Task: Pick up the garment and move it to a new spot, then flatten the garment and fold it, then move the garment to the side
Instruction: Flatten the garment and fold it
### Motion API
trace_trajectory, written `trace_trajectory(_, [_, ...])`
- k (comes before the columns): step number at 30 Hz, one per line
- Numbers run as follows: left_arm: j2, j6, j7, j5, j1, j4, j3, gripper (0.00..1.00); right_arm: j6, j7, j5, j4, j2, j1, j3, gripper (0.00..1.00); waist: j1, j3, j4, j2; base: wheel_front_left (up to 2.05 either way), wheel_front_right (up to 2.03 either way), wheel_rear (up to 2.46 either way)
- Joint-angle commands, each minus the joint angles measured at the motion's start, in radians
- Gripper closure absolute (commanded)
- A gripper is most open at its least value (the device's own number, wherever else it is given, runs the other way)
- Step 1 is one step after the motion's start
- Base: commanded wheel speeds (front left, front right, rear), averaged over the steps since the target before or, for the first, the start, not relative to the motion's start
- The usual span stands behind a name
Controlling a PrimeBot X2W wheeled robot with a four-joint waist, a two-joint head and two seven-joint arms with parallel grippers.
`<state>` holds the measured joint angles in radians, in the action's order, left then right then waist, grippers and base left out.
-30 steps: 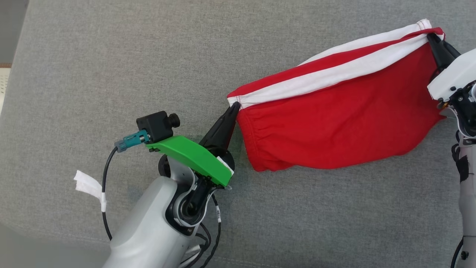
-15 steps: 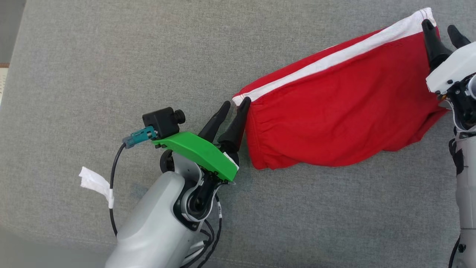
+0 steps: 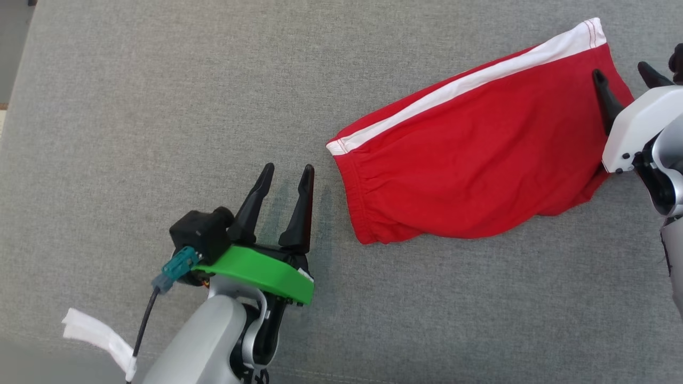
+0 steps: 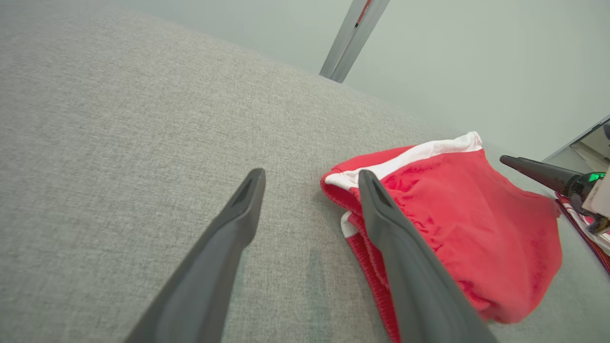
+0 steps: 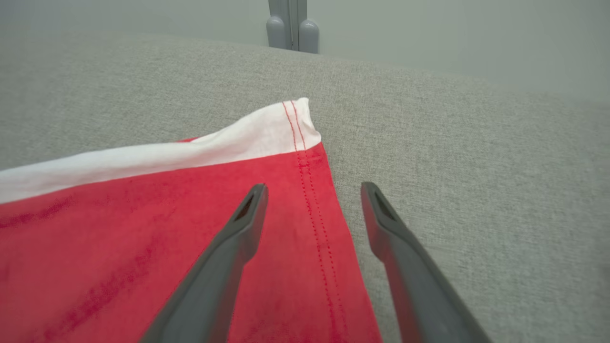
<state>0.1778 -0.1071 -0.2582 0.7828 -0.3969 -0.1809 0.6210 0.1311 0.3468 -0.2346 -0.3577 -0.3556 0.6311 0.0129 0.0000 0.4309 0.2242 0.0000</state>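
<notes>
Left forearm [image 3: 197, 346] pale grey; green wrist plate [image 3: 256, 269], black camera [image 3: 200, 234], teal plug [image 3: 179, 262], black cable [image 3: 143, 325], white tape tag [image 3: 93, 333]. Right wrist housing [image 3: 635, 120] white. Fingers [image 3: 301, 213] long, dark, tapered.

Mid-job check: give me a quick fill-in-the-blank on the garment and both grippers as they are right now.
The garment is red with a ____ stripe along one edge. It lies on a ____ fabric surface. The left gripper and the right gripper both have their jaws ____. The left gripper sits apart from the garment and holds ____.
Missing words: white; grey; open; nothing.
</notes>
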Motion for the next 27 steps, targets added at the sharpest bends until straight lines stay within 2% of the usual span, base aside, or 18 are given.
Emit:
trace_trajectory(1, [0.003,-0.011,-0.008,-0.06,0.027,0.027,-0.026,0.0,-0.001,0.007,0.015,-0.013,-0.01,0.012,-0.004,0.0,0.0,0.004,0.009,0.0,0.0,0.0,0.0])
trace_trajectory(4, [-0.027,-0.008,-0.006,-0.187,0.095,0.091,-0.083,0.0,-0.001,0.039,0.049,-0.052,-0.019,0.031,-0.013,0.0,0.0,0.007,0.024,0.0,0.0,0.0,0.0])
trace_trajectory(6, [-0.05,0.012,-0.006,-0.261,0.127,0.123,-0.119,0.0,-0.001,0.052,0.097,-0.079,-0.043,0.043,-0.021,0.0,0.0,0.006,0.036,0.0,0.0,0.0,0.0])
trace_trajectory(8, [-0.07,0.033,-0.007,-0.313,0.165,0.132,-0.149,0.0,-0.001,0.071,0.115,-0.119,-0.04,0.051,-0.007,0.0,0.0,0.003,0.048,0.0,0.0,0.0,0.0])
trace_trajectory(11, [-0.099,0.071,-0.007,-0.37,0.204,0.144,-0.186,0.0,-0.001,0.132,0.121,-0.184,-0.033,0.042,0.012,0.0,0.0,-0.007,0.065,0.0,0.0,0.0,0.0])
trace_trajectory(13, [-0.111,0.092,-0.007,-0.395,0.227,0.141,-0.213,0.0,0.0,0.179,0.072,-0.216,-0.012,0.023,0.01,0.0,0.0,-0.016,0.073,0.0,0.0,0.0,0.0])
trace_trajectory(14, [-0.116,0.101,-0.007,-0.403,0.238,0.14,-0.227,0.0,0.001,0.191,0.036,-0.219,0.006,0.016,0.012,1.0,0.0,-0.023,0.075,0.0,0.0,0.0,0.0])
trace_trajectory(20, [-0.126,0.127,-0.007,-0.438,0.304,0.129,-0.308,0.0,-0.001,0.166,-0.098,-0.182,-0.002,-0.011,0.057,1.0,0.0,-0.068,0.047,0.0,0.0,0.0,0.0])
trace_trajectory(27, [-0.127,0.148,-0.007,-0.45,0.371,0.135,-0.363,0.0,-0.001,0.091,-0.129,-0.149,-0.063,-0.062,0.179,1.0,0.0,-0.131,0.013,0.0,0.0,0.0,0.0])
